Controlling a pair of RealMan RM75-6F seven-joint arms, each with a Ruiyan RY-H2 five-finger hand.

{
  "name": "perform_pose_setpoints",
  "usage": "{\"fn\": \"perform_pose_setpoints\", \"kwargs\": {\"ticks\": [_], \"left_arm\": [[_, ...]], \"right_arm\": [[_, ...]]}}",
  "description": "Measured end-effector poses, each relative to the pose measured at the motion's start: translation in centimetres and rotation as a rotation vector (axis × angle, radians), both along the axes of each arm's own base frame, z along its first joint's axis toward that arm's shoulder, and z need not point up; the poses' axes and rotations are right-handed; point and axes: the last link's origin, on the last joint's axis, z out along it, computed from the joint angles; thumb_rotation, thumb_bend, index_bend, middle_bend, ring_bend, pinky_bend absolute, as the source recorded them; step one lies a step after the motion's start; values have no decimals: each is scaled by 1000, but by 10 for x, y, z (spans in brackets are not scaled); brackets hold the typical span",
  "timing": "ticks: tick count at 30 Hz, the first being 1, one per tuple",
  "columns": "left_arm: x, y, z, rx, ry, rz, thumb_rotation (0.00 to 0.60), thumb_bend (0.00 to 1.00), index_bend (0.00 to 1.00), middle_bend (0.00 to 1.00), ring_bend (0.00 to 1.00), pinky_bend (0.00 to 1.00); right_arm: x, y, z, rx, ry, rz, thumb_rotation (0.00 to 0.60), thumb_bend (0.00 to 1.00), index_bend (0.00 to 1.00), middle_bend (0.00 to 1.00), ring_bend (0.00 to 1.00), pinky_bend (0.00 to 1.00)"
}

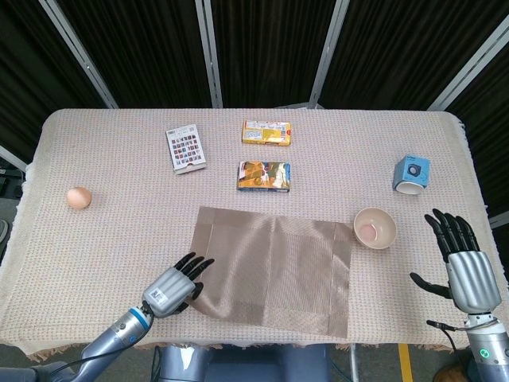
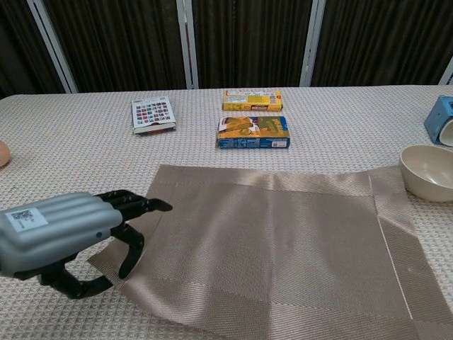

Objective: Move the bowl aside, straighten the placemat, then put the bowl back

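Dark curtained backdrop with slanted metal rails behind a wide desk (image 1: 95,239) draped in a beige woven cloth.

Brown placemat (image 1: 274,267) mostly spread out near the front edge, roughly square to the desk, its near left corner raised and touched by the left hand (image 1: 173,286), fingertips resting on the mat's edge and thumb curled below; whether that corner is actually pinched, impossible to tell from either view. Same left hand (image 2: 60,237) filling the lower left of the chest view, dark fingers reaching onto the mat (image 2: 276,244).

Right hand (image 1: 461,263) hovering at the desk's right edge, back of the hand toward the camera, fingers spread and upright, holding nothing, apart from the bowl.

Cream bowl (image 1: 374,228) standing upright just off the mat's far right corner, something pinkish inside; in the chest view bowl (image 2: 427,172) close beside that corner, contact unclear.

Blue snack box (image 1: 264,176) just beyond the mat's far edge. Yellow packet (image 1: 266,132) further back. White card box (image 1: 185,148) with a grid of small coloured squares to its left. Blue cup-like container (image 1: 411,173) behind the bowl at the right. Brown egg (image 1: 78,197) alone at the far left.
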Motion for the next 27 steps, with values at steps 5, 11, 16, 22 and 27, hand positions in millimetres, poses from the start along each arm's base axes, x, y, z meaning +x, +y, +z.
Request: {"fn": "perform_pose_setpoints", "kwargs": {"ticks": [5,11,16,22,27], "left_arm": [[0,-17,0,-57,28,18,600,490,713,0,0,0],[0,-26,3,-99,39,32,600,487,711,0,0,0],[-1,-28,5,-122,39,38,600,423,637,0,0,0],[-3,-28,6,-136,51,36,600,0,0,0,0,0],[1,-25,13,-151,3,64,600,0,0,0,0,0]], "right_arm": [[0,0,0,1,1,1,600,0,0,0,0,0],[0,0,0,2,2,1,600,0,0,0,0,0],[0,0,-1,2,3,1,600,0,0,0,0,0],[0,0,-1,1,4,0,600,0,0,0,0,0],[-1,-1,-1,5,8,-8,600,0,0,0,0,0]]}}
